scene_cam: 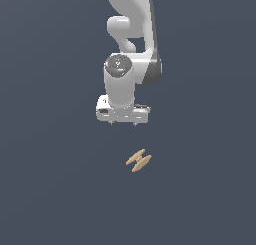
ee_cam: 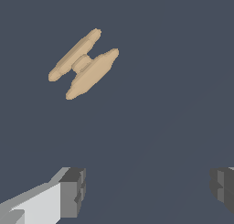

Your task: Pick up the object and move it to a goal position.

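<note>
We see the object lying on a plain dark grey floor: a tan piece of two pointed spindles side by side, joined by a short bridge at their middles, set at a slant. Our gripper is spread wide, one grey finger on a white mount and the other at the frame's edge. The object lies well apart from both, outside the gap
</note>
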Tool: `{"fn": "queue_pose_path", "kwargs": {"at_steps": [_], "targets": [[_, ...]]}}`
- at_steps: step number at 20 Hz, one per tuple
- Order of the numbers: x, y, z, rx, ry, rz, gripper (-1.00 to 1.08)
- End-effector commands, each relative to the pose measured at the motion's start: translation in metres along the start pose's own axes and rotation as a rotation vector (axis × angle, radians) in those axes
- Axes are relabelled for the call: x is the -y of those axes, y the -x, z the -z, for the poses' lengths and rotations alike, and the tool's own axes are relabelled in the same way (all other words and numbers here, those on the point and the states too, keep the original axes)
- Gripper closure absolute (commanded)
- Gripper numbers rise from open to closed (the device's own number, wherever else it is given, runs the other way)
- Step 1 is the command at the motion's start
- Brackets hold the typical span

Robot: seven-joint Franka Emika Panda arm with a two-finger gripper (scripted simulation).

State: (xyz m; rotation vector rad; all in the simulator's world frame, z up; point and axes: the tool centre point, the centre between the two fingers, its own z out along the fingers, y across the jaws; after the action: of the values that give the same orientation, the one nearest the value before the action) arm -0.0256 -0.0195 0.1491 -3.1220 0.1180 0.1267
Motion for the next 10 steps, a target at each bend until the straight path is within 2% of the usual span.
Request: {"fn": "queue_pose_path", "kwargs": {"at_steps": [1,10], "targets": [[0.000,0.000,0.000,0.000,0.000,0.000,-0.92],[0.022,-0.003,-0.001,-0.014,0.020,0.045,-0.92]]}}
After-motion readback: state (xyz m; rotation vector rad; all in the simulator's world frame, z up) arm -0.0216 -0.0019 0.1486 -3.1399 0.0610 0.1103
